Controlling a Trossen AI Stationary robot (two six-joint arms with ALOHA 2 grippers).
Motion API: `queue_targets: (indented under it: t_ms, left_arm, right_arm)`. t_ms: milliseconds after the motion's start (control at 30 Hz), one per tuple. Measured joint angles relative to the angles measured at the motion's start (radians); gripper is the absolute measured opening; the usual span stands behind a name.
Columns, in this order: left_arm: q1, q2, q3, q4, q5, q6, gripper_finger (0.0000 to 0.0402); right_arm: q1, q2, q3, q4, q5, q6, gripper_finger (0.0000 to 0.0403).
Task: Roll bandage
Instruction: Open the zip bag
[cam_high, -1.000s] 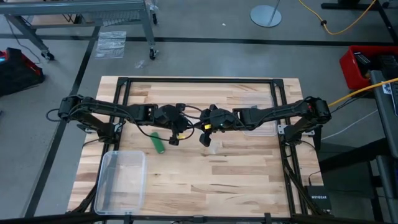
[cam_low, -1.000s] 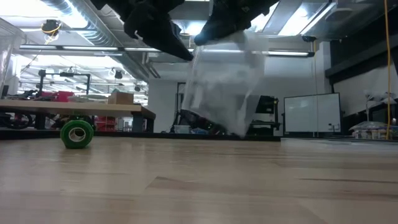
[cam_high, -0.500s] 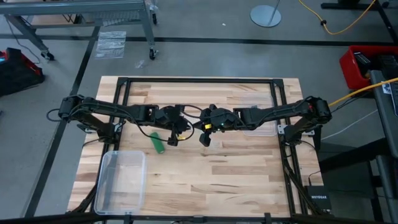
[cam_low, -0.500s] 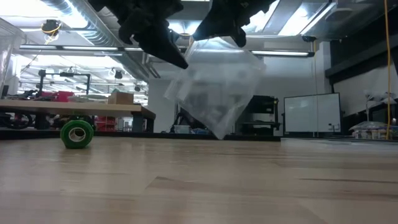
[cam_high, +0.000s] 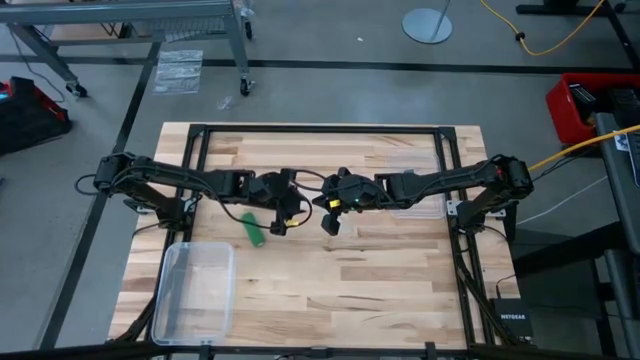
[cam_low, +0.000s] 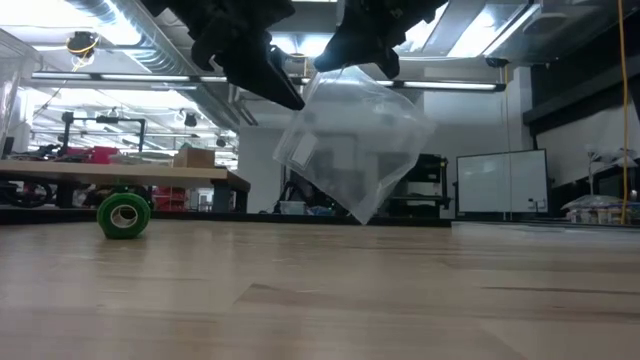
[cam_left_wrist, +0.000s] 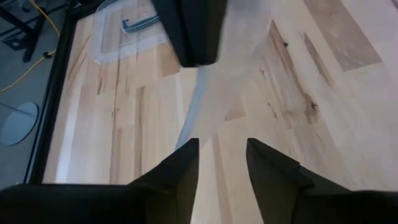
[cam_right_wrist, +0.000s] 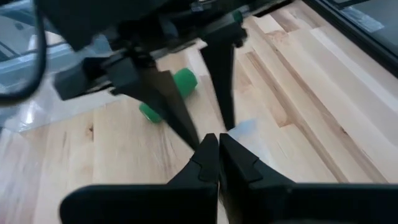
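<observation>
One wooden table (cam_high: 380, 290) fills the middle of the high view, and two dark arms reach in from its left and right edges to meet near the centre. One clear plastic box (cam_high: 195, 290) sits at the lower left of the table. A second clear container (cam_high: 418, 210) lies under the right arm, right of centre.

One crinkly clear plastic bag (cam_low: 355, 140) hangs in the air at the upper middle of the low view, well above the tabletop. The right gripper (cam_low: 365, 50) pinches its top edge, fingers pressed together on the plastic. The left gripper (cam_left_wrist: 222, 152) is just beside it, left of centre in the high view, its two fingers apart with a gap between them and nothing clamped.

One bandage (cam_high: 253, 229), a small bright green roll, lies on the table left of centre, below the left arm and above the box; in the low view it rests on the wood at the left.

A small black device at the lower right edge of the high view carries white lettering too small to read.
</observation>
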Motion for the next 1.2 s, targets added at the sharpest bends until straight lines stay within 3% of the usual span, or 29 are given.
queue_targets:
  t_ms: [567,1200]
  left_arm:
    - [-0.002,-0.001,0.000,0.001,-0.002,-0.083,0.0150]
    - [-0.001,-0.001,0.002,0.039,-0.002,-0.046,0.0149]
  right_arm:
    - [0.000,0.000,0.000,-0.041,-0.026,0.000,0.0001]
    - [0.000,0.000,0.000,0.026,-0.105,0.000,0.0001]
